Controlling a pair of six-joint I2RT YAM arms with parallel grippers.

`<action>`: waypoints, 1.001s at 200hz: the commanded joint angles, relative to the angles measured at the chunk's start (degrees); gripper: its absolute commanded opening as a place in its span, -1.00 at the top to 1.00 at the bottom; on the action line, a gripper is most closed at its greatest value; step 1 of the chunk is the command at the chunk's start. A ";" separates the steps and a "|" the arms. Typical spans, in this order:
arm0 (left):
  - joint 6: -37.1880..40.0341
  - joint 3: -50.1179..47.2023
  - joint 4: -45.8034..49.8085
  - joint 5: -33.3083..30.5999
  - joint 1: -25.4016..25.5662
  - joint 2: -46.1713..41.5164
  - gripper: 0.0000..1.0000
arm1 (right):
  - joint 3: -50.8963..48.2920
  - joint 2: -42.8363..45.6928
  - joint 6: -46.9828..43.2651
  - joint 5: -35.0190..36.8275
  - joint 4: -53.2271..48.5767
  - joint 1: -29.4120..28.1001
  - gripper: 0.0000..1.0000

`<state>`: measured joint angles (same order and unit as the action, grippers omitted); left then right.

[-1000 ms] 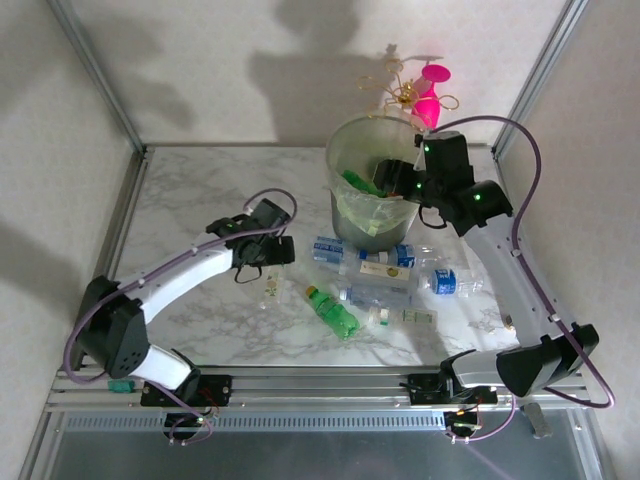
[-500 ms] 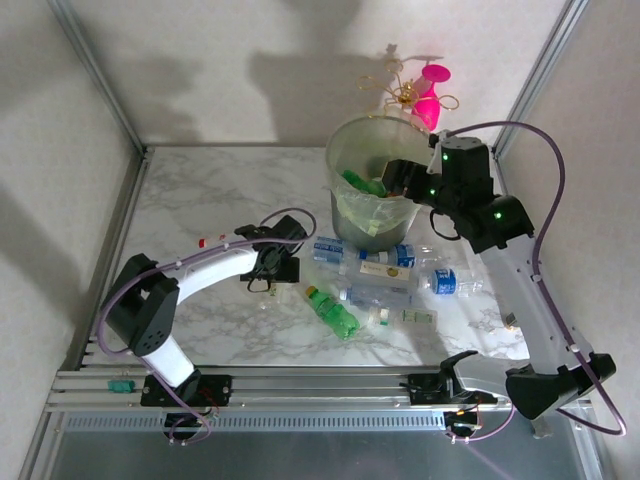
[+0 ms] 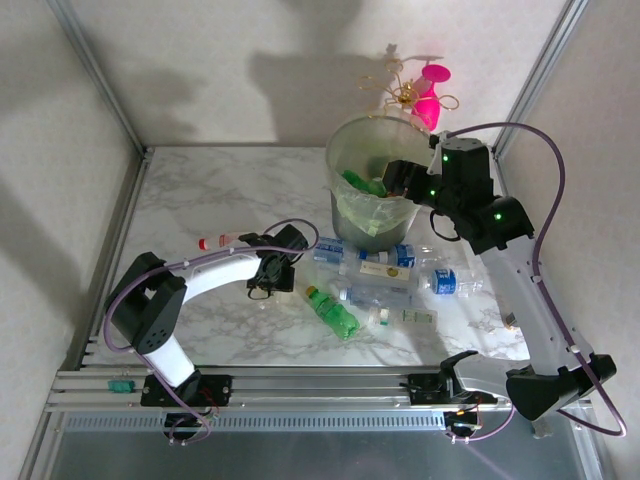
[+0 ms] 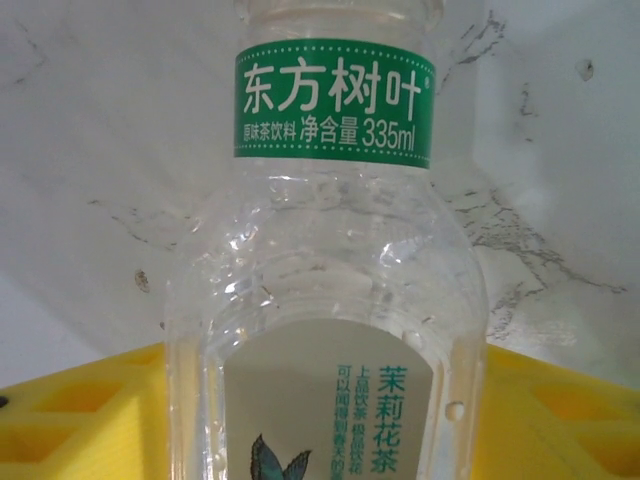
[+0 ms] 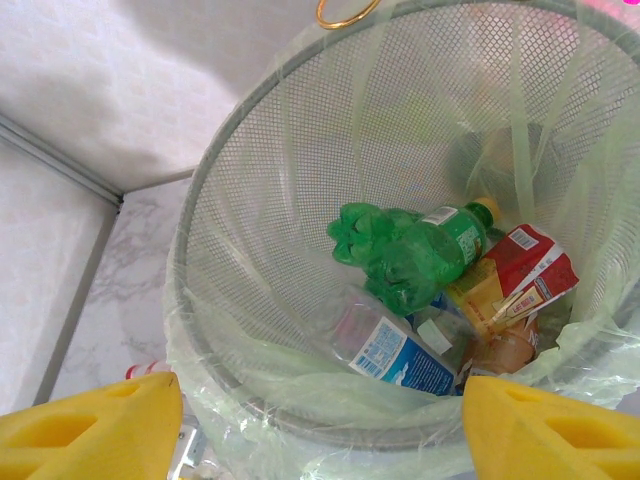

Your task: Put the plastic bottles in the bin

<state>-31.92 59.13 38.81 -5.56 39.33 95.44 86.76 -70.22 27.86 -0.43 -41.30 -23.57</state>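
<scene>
A clear bottle [image 4: 330, 300] with a green neck band lies on the marble. My left gripper [image 4: 320, 410] is low over it, and its yellow pads [image 4: 90, 420] press against both sides of the bottle. Seen from above, that gripper [image 3: 270, 280] is left of the bottle pile. My right gripper [image 5: 320, 410] hangs open and empty over the bin [image 5: 215, 170], beside its rim [image 3: 332, 160] in the top view [image 3: 400, 180]. Inside lie a green bottle [image 5: 420, 255] and a blue-labelled bottle [image 5: 390, 352]. On the table are a green bottle [image 3: 332, 311] and several clear ones [image 3: 385, 258].
A pink-and-gold ornament [image 3: 420, 95] stands behind the bin. A small red-capped bottle [image 3: 215, 241] lies just behind my left arm. Metal frame posts line the table's left and right edges. Red and yellow packaging [image 5: 520, 270] sits in the bin.
My left arm swung in and dropped onto the clear bottle, and its jaws narrowed around it. My right arm rose at first, then held still over the bin.
</scene>
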 commanded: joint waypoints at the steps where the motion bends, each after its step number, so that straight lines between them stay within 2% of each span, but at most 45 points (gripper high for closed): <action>1: 0.87 0.14 0.61 0.27 0.42 -1.26 -0.17 | -0.63 0.91 -0.32 0.93 2.01 -0.32 -0.48; 30: 1.06 0.94 1.50 0.57 0.67 -3.01 -0.13 | 0.16 0.96 -0.56 1.40 2.40 -0.31 -0.47; 71: 1.37 2.56 4.14 0.95 0.68 -6.85 -0.07 | 0.42 1.31 -0.33 6.66 1.30 -0.31 -0.45; 94: 2.45 4.16 3.98 1.36 0.75 -11.34 0.08 | 0.53 1.83 -0.82 6.96 2.42 -0.32 -0.46; 117: 1.53 4.67 -0.35 1.74 0.75 -18.46 0.09 | 0.75 1.83 -1.75 5.67 3.90 -0.26 -0.46; 132: 1.03 4.75 -4.34 2.79 0.82 -23.14 0.09 | 1.37 1.59 -2.96 1.42 5.66 -0.33 -0.47; 158: 3.63 5.44 -11.22 5.53 1.18 -29.62 0.08 | 2.98 0.79 -4.64 -11.01 10.04 -0.30 -0.47; 184: 7.61 6.73 -18.98 13.21 1.14 -34.06 0.06 | 4.51 -0.57 -4.42 -23.47 14.89 -0.32 -0.47; 200: 8.36 8.97 -21.62 14.96 1.20 -34.68 0.08 | 5.40 -1.43 -3.79 -29.90 17.70 -0.31 -0.49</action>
<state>-27.24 64.49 25.41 3.44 40.05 62.28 89.41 -70.52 24.60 -16.10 -30.85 -23.57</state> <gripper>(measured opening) 0.527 0.736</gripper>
